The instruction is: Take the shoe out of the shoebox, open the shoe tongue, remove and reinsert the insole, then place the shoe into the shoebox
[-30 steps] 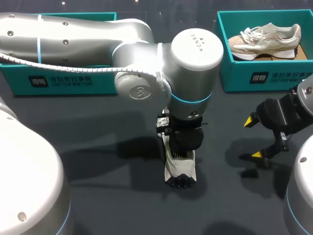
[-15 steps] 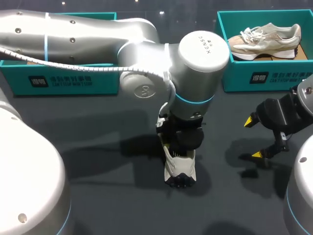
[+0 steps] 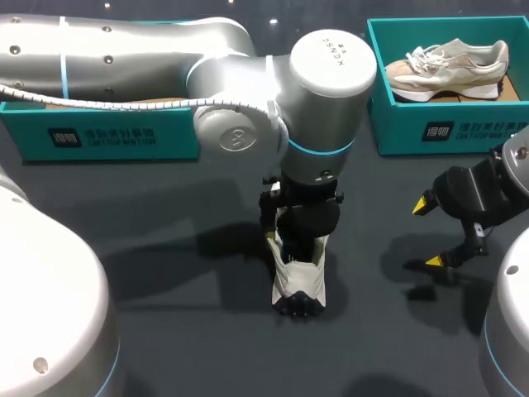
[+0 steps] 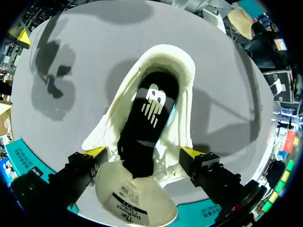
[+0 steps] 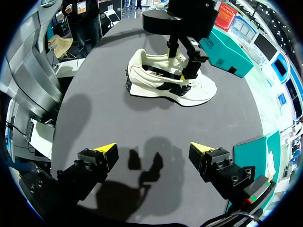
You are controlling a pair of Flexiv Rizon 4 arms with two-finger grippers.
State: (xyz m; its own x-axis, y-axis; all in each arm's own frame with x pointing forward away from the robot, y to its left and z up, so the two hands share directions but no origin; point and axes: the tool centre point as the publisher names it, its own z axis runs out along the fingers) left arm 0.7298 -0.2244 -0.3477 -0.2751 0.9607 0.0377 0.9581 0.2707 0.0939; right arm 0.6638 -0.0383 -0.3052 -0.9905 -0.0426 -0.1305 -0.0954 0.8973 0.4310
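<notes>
A white shoe (image 3: 297, 285) stands upright on the dark table, heel toward the front edge. My left gripper (image 3: 296, 241) hangs straight over it. In the left wrist view this gripper (image 4: 143, 152) is open, with a yellow tip on each side of the shoe's (image 4: 165, 66) lacing area. The tongue (image 4: 135, 203) is folded back toward the toe. A black insole (image 4: 149, 109) with a white logo lies inside. My right gripper (image 3: 428, 233) hovers open and empty to the right. It (image 5: 154, 149) looks across bare table at the shoe (image 5: 165, 82).
A teal shoebox (image 3: 446, 132) at the back right holds a second, beige shoe (image 3: 450, 70). Another teal box (image 3: 107, 136) stands at the back left, mostly hidden by my left arm. Dark table lies bare between the two grippers.
My left gripper has gone from shut to wide open above the shoe, and its wrist has shifted slightly. The shoe has nudged a little to the left. The right arm has not moved.
</notes>
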